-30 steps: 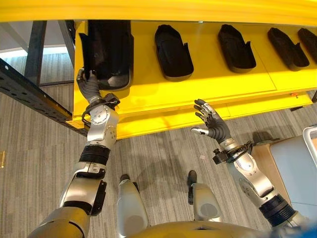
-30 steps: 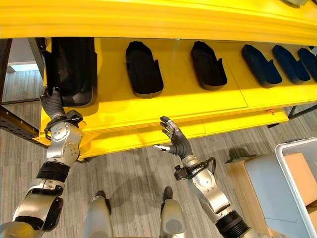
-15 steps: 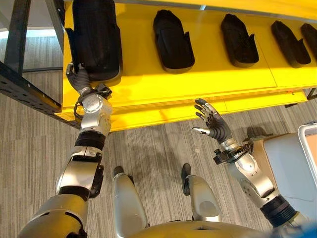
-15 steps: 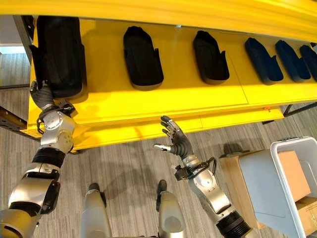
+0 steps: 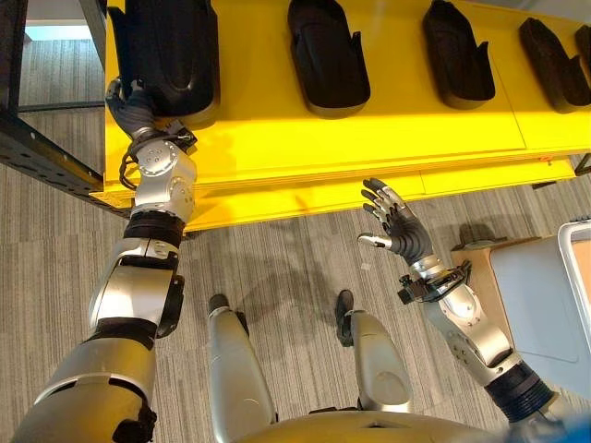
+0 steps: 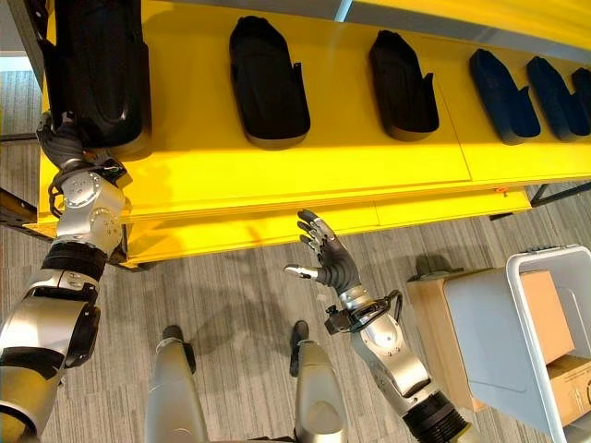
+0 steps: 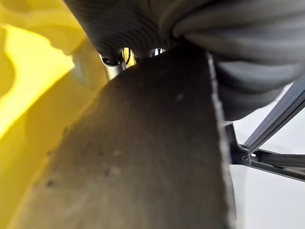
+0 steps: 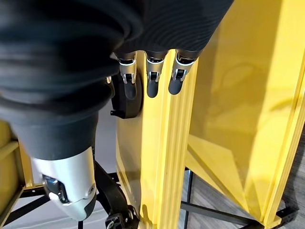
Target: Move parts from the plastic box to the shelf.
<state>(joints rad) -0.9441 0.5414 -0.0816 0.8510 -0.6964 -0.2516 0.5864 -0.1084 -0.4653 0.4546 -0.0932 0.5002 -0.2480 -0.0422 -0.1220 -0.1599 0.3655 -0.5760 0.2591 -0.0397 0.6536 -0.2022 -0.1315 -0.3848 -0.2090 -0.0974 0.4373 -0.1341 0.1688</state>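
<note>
A large black moulded part (image 5: pixel 166 46) lies at the left end of the yellow shelf (image 5: pixel 388 138). My left hand (image 5: pixel 134 103) is at the part's near end with its fingers curled round the edge; in the left wrist view the part (image 7: pixel 143 157) lies right against the palm. My right hand (image 5: pixel 399 233) hovers open and empty in front of the shelf's front edge, fingers (image 8: pixel 151 78) straight. Several smaller black parts (image 6: pixel 268 78) lie in a row along the shelf.
A pale plastic box (image 6: pixel 545 341) with cardboard boxes inside stands on the floor at the right. A dark metal rack frame (image 5: pixel 46 157) runs beside the shelf's left end. Grey floor lies below the shelf.
The whole picture has shifted, so the camera moved. My left hand has gone a little further onto the shelf with the large part. The right hand holds its place.
</note>
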